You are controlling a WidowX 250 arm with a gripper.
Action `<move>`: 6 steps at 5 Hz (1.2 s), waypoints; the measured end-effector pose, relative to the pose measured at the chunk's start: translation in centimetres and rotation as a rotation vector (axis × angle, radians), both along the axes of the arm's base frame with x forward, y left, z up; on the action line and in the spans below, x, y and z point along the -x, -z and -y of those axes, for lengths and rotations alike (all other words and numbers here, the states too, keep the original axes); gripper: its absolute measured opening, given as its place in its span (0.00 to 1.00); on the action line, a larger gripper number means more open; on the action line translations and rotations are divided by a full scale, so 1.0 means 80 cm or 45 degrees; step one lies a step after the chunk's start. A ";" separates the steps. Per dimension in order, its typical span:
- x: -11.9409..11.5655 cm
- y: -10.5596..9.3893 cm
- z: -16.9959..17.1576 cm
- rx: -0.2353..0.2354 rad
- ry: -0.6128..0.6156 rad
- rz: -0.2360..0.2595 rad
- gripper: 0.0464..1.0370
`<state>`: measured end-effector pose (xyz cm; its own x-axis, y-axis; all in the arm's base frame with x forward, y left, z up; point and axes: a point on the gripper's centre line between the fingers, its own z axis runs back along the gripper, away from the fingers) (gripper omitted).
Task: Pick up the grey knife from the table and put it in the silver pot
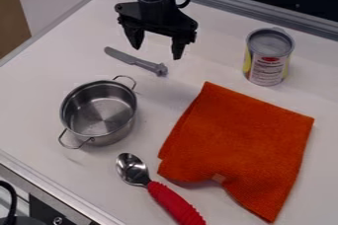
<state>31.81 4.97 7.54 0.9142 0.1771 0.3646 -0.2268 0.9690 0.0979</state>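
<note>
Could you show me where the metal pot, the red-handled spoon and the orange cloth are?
Metal pot (100,113): camera view, on its inside bottom.
Red-handled spoon (160,192): camera view, on the upper part of its handle.
Orange cloth (241,147): camera view, near its middle.

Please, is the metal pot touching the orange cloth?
Apart. In the camera view, a strip of white tabletop separates the metal pot from the orange cloth.

I see steel pot (99,113), two wire handles, left of centre. Spoon (158,189) with red handle, lower middle, beside folded orange cloth (241,145), lower right. Labelled can (267,57) upright, upper right. All on white tabletop (33,103). Brown panel (12,19), upper left edge.
</note>
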 end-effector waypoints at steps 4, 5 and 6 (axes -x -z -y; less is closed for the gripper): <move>-0.036 0.030 -0.021 0.394 -0.899 -0.187 0.96; -0.036 0.032 -0.030 0.377 -1.225 -0.106 0.96; -0.030 0.049 -0.036 0.381 -1.520 -0.098 0.96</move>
<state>34.19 7.81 3.65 0.1393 0.9831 0.1186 -0.9886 0.1449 -0.0399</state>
